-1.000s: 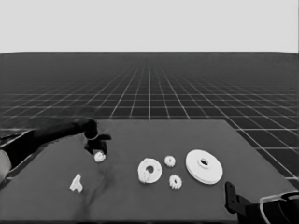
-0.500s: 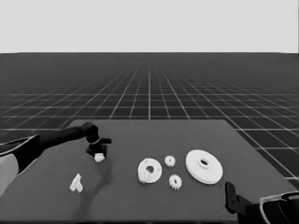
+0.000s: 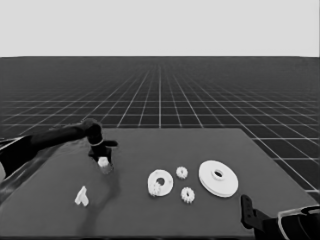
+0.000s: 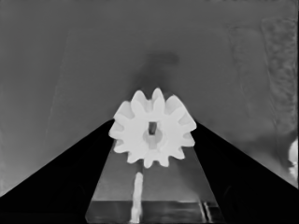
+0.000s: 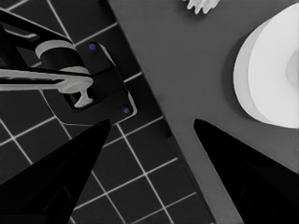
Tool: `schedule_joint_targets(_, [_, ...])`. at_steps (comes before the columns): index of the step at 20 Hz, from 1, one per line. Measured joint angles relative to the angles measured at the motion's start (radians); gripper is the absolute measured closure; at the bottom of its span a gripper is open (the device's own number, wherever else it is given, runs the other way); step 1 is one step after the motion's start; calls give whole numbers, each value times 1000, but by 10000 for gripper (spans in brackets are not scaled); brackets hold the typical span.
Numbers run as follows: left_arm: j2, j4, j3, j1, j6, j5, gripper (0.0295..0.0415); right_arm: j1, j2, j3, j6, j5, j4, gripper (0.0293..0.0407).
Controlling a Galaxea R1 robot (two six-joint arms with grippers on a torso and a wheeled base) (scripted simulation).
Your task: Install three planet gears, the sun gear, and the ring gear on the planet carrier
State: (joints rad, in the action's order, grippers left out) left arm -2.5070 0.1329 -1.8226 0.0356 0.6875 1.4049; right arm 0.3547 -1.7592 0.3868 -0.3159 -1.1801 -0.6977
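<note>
White planet gear point(image 4: 152, 128) pinched in the left claw point(image 3: 103, 161) above the table point(image 3: 210, 210); right claw point(image 5: 149, 140) spread

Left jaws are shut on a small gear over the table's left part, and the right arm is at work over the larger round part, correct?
Not quite. The left gripper does hold a gear over the table's left part, as the left wrist view shows. But the right gripper sits parked at the head view's lower right corner, open, beside the larger round part, not working over it.
</note>
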Motion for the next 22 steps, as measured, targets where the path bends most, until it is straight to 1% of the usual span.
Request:
schedule_joint_targets(1, [7,-17,15,-29,5,20,398,0,0,0,0,0,0,315])
schedule_joint_targets(3, [11,-33,23,-55,8,39,398,0,0,0,0,0,0,315])
schedule_joint_targets(8, [11,-42,25,-66,8,48,398,0,0,0,0,0,0,315])
schedule_joint_targets(9, [-59,0,186,-63,326,78,398,0,0,0,0,0,0,315])
schedule_joint_targets(10, [-235,11,205,-61,474,99,398,0,0,0,0,0,0,315])
schedule_joint_targets(11, [-369,13,141,-59,517,107,398,0,0,0,0,0,0,315])
schedule_joint_targets(13, [-503,11,24,-58,518,108,398,0,0,0,0,0,0,315])
schedule_joint_targets(18, [-567,10,-59,-57,503,106,398,0,0,0,0,0,0,315])
schedule_joint_targets(19, [-581,64,-97,-3,482,81,398,0,0,0,0,0,0,315])
schedule_joint_targets(20, [-591,94,-128,37,465,63,398,0,0,0,0,0,0,315])
schedule_joint_targets(22, [-604,121,-167,71,445,43,398,0,0,0,0,0,0,315])
